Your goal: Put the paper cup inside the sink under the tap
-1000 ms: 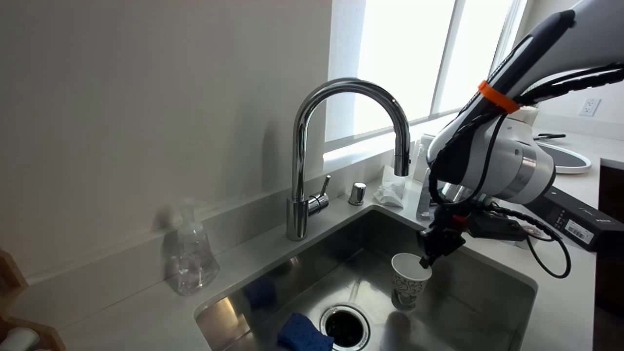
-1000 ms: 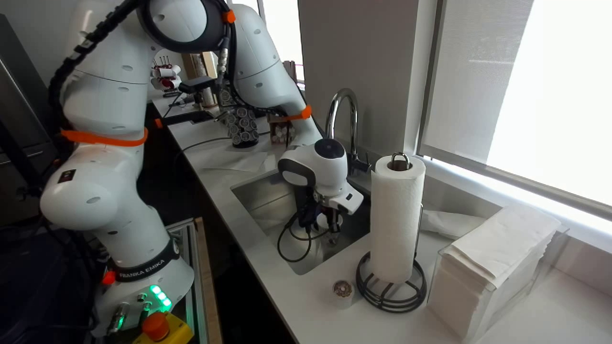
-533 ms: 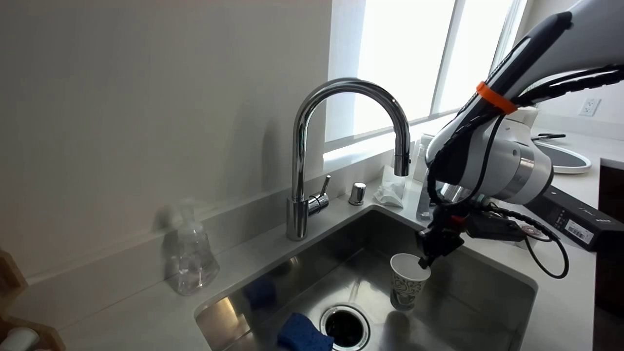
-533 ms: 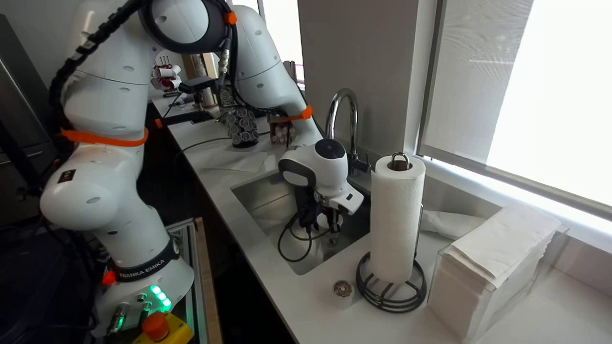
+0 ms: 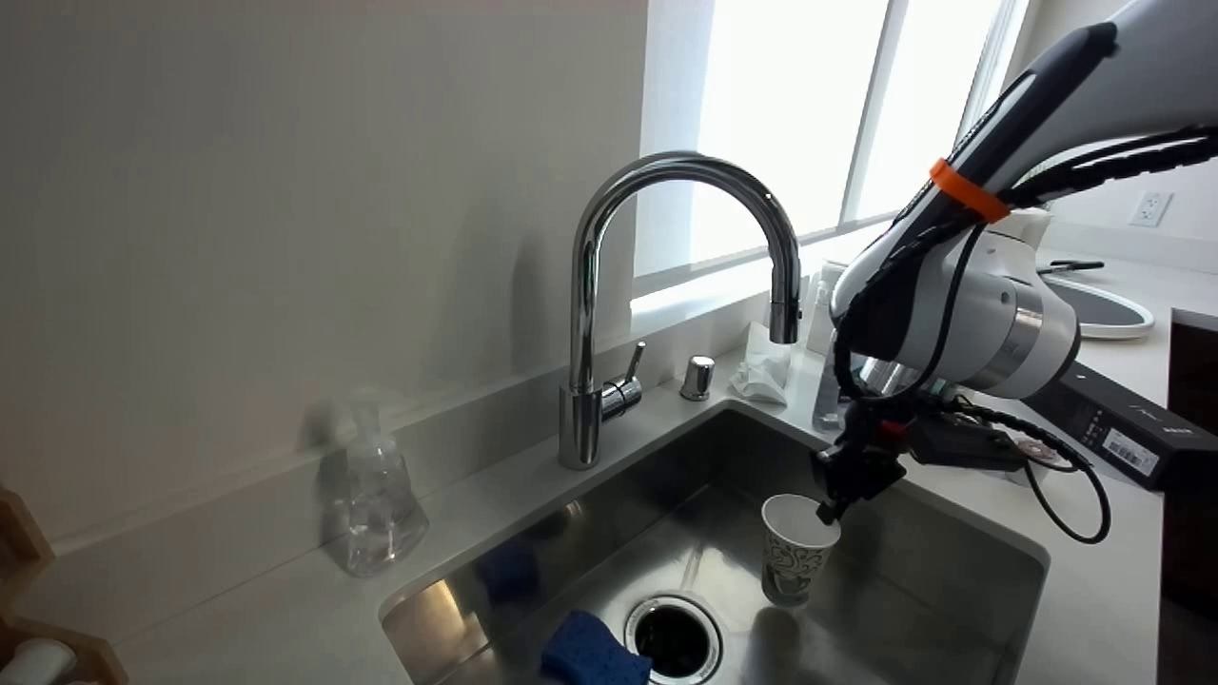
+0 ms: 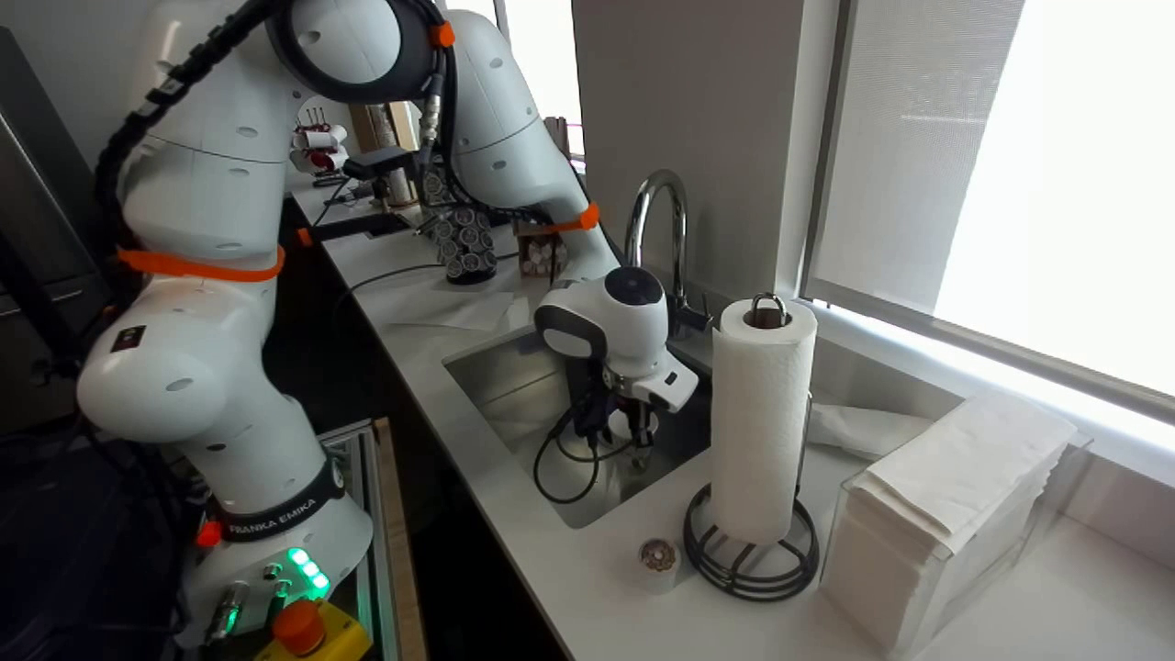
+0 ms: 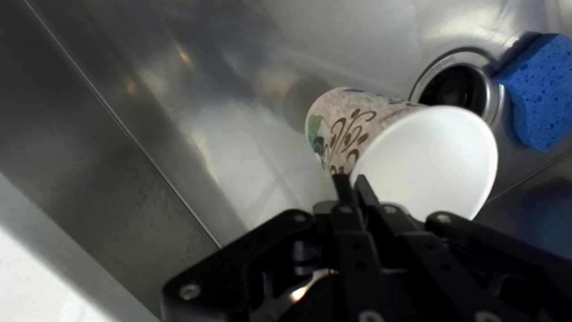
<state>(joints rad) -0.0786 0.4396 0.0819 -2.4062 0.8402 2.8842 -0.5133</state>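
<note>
Wooden object (image 5: pixel 59 642): at the left edge in an exterior view, cut off, hard to name.
Tabletop (image 5: pixel 238 609): white, around a steel sink (image 5: pixel 913 590), below a plain dim wall (image 5: pixel 314 190).
Clear bottle (image 5: pixel 381 509): on the tabletop, see-through, outline faint.
Tap (image 5: pixel 579 333): chrome, high arched spout.
Sponge (image 5: pixel 595 656): blue, in the sink, overlapping the drain (image 5: pixel 672 642), lower part cut off.
Window (image 5: pixel 771 124): glaring, detail washed out.
Paper cup (image 5: pixel 795 561): inside the sink, swirl-patterned; cannot tell whether its base touches bottom.
Pincer (image 7: pixel 351 180): pinching the cup's rim.
Arm (image 5: pixel 961 304): blocks sight of some tabletop.
Black box (image 5: pixel 1132 428): on the tabletop, partly hidden.
</note>
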